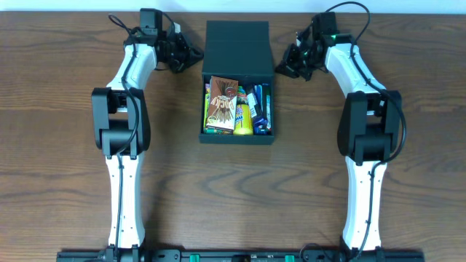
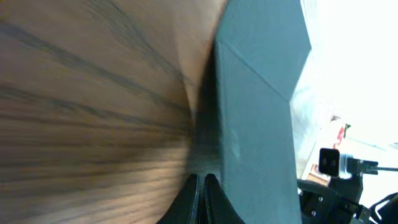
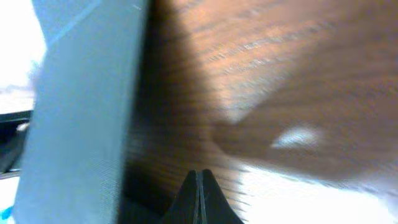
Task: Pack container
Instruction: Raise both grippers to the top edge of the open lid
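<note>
On table [image 1: 58,109]: open container [image 1: 237,44] (snack packets [image 1: 233,105] inside); left claw [image 1: 194,55], right claw [image 1: 282,68] together, flanking lid.

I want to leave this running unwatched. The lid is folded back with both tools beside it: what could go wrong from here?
1. The left tool and right tool are shut and low beside the lid. A shut tool may shove the box sideways rather than lift the flap.
2. The packets fill the box. If any stands above the rim, the lid may not close flat.
</note>
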You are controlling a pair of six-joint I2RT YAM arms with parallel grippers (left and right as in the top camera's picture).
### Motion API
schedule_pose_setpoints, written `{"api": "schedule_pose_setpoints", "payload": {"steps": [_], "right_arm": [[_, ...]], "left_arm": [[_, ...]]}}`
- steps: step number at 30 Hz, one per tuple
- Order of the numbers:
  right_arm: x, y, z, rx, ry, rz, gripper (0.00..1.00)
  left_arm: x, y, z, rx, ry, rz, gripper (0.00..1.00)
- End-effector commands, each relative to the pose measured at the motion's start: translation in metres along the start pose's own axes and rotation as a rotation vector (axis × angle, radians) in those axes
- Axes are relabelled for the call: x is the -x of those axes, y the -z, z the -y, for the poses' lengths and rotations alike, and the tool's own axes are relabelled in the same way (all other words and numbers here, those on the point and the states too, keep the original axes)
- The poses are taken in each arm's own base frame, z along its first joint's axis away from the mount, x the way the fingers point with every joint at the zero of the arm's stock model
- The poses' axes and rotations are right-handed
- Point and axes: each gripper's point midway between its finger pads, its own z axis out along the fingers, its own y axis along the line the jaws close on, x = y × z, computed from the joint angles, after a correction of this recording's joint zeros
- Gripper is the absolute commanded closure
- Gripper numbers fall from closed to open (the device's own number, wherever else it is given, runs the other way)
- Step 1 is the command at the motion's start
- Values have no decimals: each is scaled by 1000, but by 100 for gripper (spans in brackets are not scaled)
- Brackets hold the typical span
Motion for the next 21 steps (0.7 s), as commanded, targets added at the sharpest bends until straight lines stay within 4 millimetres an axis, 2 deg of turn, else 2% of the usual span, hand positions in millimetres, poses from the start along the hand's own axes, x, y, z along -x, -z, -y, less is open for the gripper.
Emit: {"api": "schedule_pose_setpoints", "payload": {"steps": [1, 6, 12, 15, 21], "right_arm": [[-6, -15, -4, 85, -42, -53, 99], [-12, -30, -8, 182, -79, -106, 99], [-12, -31, -13, 225, -65, -118, 99], [-7, -24, -31, 327, -13, -115, 99], [10, 3, -62, 474, 100, -80, 99]], "left_arm": [[-8, -14, 3, -13, 10, -33, 94], [-9, -15, 3, -9, 31, -36, 94], [-10, -14, 3, -12, 34, -41, 94], [-9, -13, 3, -17, 28, -44, 94], [1, -3, -4, -20, 33, -23, 94]]}}
